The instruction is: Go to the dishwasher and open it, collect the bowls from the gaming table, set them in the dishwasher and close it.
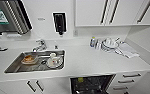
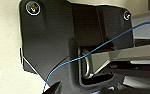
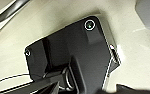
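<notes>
Steel sink [image 1: 16, 67] sits in the white counter [image 1: 91, 62]; right of it and below, I see the dishwasher [image 1: 91, 85] open. I can't tell either gripper's state.

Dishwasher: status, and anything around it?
Grippers: state unreadable. Dishwasher open under the counter, dark interior with racks showing. Dishes in sink; more dishes on the counter by the wall.

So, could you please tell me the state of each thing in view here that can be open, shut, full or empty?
dishwasher: open, dark interior showing under the counter.
sink: holds dishes.
upper cabinets: doors shut.
drawers: shut.
lower cabinet doors: shut.
tap: no water visibly running.
</notes>
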